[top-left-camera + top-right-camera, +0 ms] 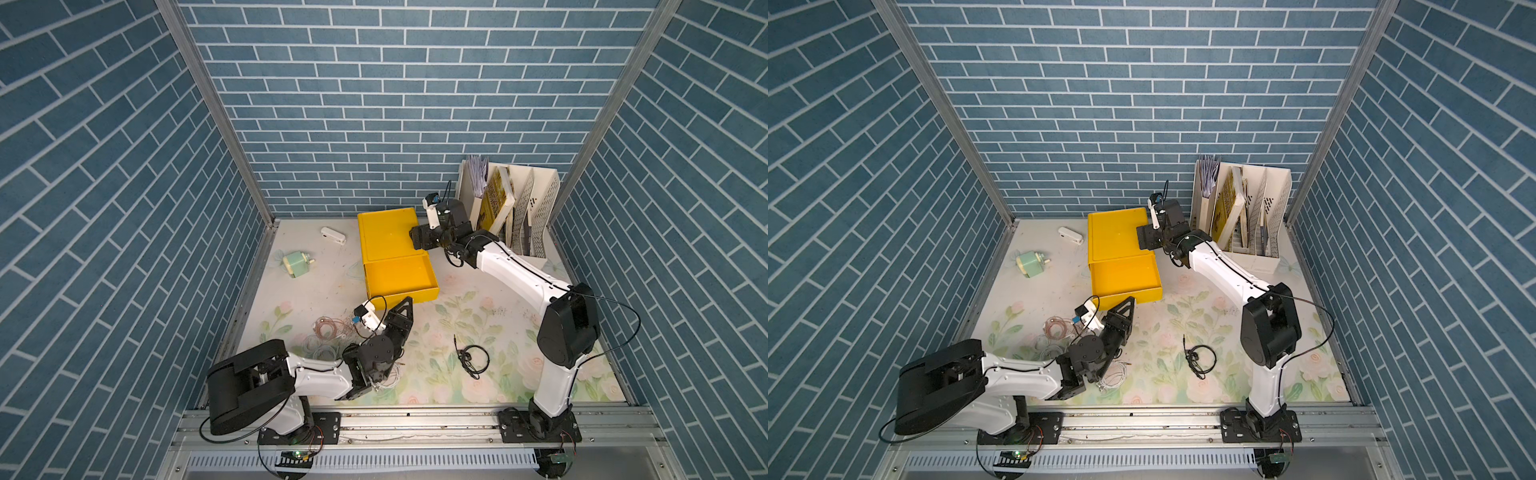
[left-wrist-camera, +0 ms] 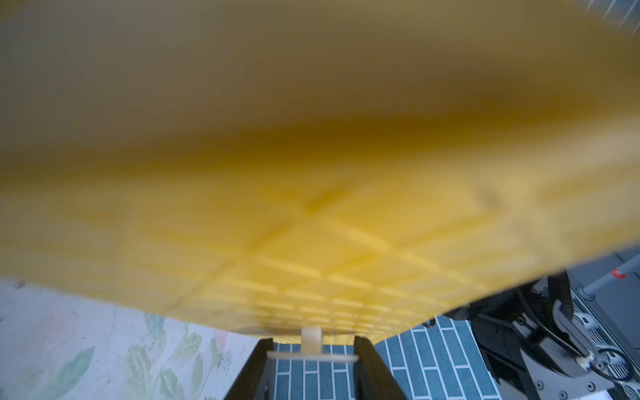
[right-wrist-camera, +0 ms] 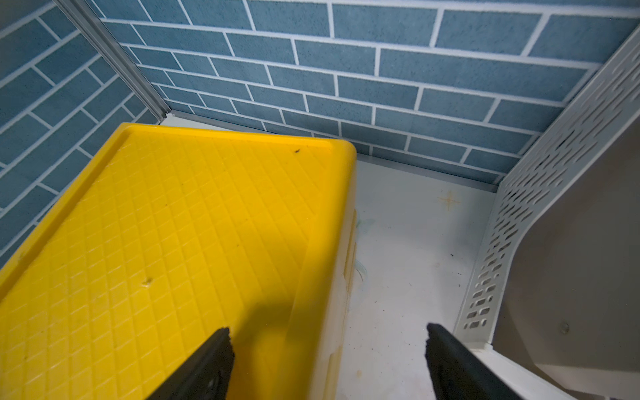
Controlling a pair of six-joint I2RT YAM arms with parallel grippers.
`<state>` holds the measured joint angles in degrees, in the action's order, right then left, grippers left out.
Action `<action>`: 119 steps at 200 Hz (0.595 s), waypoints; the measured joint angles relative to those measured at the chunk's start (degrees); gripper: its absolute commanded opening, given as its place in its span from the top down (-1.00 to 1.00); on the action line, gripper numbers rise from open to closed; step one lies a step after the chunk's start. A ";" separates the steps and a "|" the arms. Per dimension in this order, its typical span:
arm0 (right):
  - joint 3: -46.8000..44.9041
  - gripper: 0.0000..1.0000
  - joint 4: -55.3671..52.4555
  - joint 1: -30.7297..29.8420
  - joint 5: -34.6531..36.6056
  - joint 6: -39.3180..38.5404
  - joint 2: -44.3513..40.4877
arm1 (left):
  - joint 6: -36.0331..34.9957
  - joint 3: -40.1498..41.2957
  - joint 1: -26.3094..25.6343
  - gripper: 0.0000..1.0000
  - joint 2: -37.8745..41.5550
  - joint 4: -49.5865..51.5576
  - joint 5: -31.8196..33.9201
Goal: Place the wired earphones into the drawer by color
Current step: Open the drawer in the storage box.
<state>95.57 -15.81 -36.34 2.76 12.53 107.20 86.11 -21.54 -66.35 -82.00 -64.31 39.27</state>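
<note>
The yellow cabinet [image 1: 386,237] stands at the back with its top drawer [image 1: 424,296] pulled out, and nothing shows inside it. My left gripper [image 1: 408,301] is at the drawer front, shut on the white tab handle [image 2: 311,356], which spans between both fingers. My right gripper [image 1: 417,239] is open and straddles the cabinet's right top edge [image 3: 343,180]. On the mat lie a pinkish-copper earphone coil [image 1: 328,326], white earphones [image 1: 318,351] beside it, more white cable [image 1: 394,376] partly under my left arm, and black earphones [image 1: 473,357] further right.
A white slotted file rack [image 1: 540,195] with books stands right of the cabinet, close to my right arm. A pale green device [image 1: 296,263] and a small white object [image 1: 332,235] lie left of the cabinet. Blue brick walls enclose three sides.
</note>
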 measured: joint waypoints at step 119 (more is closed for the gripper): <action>0.09 -0.89 -3.74 0.00 0.74 -0.98 -1.88 | 0.22 1.36 -5.90 -0.93 14.45 16.94 3.80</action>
<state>95.66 -19.55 -36.34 3.51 11.55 105.32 86.32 -20.18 -72.25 -67.55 -47.37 43.07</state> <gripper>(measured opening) 0.943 0.952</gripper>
